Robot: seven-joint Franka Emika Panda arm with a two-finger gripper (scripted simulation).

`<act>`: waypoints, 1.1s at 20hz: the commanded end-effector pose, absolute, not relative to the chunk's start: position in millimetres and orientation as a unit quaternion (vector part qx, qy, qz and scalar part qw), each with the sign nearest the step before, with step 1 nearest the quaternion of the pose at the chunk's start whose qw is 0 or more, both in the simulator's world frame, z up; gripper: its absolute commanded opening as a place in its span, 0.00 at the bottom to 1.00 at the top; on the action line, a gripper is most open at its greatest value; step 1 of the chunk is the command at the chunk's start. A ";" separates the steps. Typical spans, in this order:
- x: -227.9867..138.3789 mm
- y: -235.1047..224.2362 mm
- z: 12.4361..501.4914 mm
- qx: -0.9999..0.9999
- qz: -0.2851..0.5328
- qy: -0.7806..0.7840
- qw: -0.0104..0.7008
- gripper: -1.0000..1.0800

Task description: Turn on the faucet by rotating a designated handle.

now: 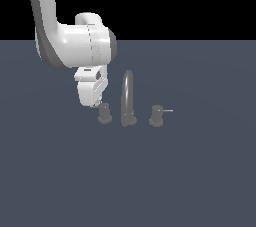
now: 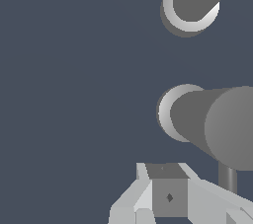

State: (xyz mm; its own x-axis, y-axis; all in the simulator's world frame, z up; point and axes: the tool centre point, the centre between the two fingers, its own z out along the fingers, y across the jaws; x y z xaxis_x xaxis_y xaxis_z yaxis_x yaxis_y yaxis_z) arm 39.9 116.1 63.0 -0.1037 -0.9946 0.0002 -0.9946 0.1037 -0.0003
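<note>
Here the gripper [image 1: 98, 104] is hovering left of centre in the exterior view, the handle [image 1: 104, 113] sitting just below-right of it, almost touching; spout [image 1: 128, 99] is standing right. Jaw state: cannot tell.

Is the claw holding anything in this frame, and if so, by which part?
Nothing is visibly held. The claw hangs just above and beside the handle, near its lever rod, but whether it is open or shut cannot be told.

place: simulator render | cues: flat slate floor [image 1: 200, 181], black backdrop [image 1: 175, 1]
</note>
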 end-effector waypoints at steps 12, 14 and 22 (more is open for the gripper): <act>10.2 127.6 63.1 -0.668 -0.002 0.744 0.002 0.00; 3.3 127.8 63.1 -0.668 -0.001 0.744 0.002 0.00; -21.1 128.3 63.1 -0.670 0.000 0.742 0.000 0.00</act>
State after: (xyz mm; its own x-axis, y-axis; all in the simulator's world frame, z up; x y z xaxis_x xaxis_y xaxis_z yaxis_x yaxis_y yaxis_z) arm -11.1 132.9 62.8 -0.0999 -0.9949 -0.0103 -0.9949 0.1000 -0.0143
